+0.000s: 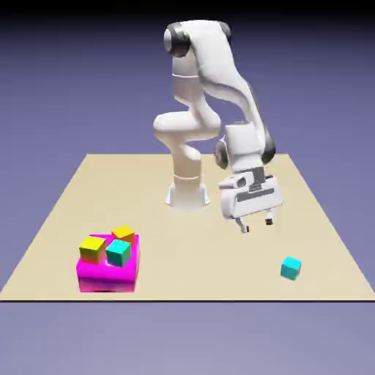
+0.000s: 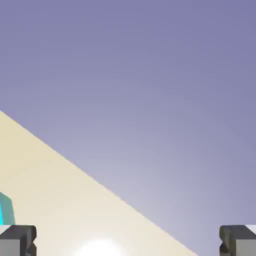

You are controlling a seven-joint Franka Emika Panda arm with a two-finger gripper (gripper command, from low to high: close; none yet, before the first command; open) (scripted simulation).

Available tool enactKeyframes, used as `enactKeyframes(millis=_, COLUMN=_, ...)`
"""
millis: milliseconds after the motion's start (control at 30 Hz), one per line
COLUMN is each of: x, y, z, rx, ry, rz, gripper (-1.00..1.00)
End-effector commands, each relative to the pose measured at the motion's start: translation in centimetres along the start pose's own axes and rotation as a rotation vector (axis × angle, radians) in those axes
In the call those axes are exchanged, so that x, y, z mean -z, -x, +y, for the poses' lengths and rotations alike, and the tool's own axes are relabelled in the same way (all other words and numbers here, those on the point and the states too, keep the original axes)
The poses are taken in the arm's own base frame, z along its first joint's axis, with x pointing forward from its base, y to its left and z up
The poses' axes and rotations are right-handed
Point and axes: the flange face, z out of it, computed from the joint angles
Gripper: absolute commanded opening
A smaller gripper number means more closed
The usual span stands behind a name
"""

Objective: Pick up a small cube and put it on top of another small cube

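Hovering above the bench (image 1: 66,220) with nothing between them, the fingers (image 1: 256,222) are spread wide and released, apparently poised for a descent not yet begun. The small cyan cube (image 1: 291,268) sits alone on the bench toward the exterior view's right, nearer the front edge than the arm and apart from it. Well away, at the exterior view's left, a magenta block (image 1: 106,275) carries a yellow cube (image 1: 92,249), an orange cube (image 1: 123,234) and a greener teal cube (image 1: 118,252), likely stacking targets. The hand view cuts the cyan cube off at its left edge, showing only a sliver.

Small cube (image 1: 291,268): bright cyan, smooth, resting alone on table, toward exterior view's right, near front edge.
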Motion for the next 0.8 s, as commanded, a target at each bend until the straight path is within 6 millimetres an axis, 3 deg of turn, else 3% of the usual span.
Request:
enactKeyframes(millis=0, x=-1.2, y=0.7, z=-0.8, rx=0.027, ry=-0.006, rz=-0.025, gripper=0.0)
enactKeyframes(millis=200, x=-8.0, y=6.3, z=-5.2, rx=0.182, ry=-0.049, rz=-0.17, gripper=0.0)
enactKeyframes(millis=233, x=-8.0, y=6.3, z=-5.2, rx=0.182, ry=-0.049, rz=-0.17, gripper=0.0)
enactKeyframes(millis=433, x=-14.6, y=7.8, z=-4.9, rx=0.182, ry=-0.049, rz=-0.171, gripper=0.0)
enactKeyframes(millis=467, x=-14.8, y=7.8, z=-4.9, rx=0.182, ry=-0.049, rz=-0.17, gripper=0.0)
enactKeyframes(millis=500, x=-14.8, y=7.8, z=-4.9, rx=0.182, ry=-0.049, rz=-0.17, gripper=-1.0)
enactKeyframes(millis=533, x=-14.8, y=7.8, z=-4.9, rx=0.182, ry=-0.049, rz=-0.17, gripper=-1.0)
enactKeyframes(millis=733, x=-8.1, y=6.3, z=-5.2, rx=0.182, ry=-0.049, rz=-0.171, gripper=-1.0)
enactKeyframes(millis=767, x=-7.6, y=4.7, z=-3.7, rx=0.123, ry=-0.028, rz=-0.159, gripper=-1.0)
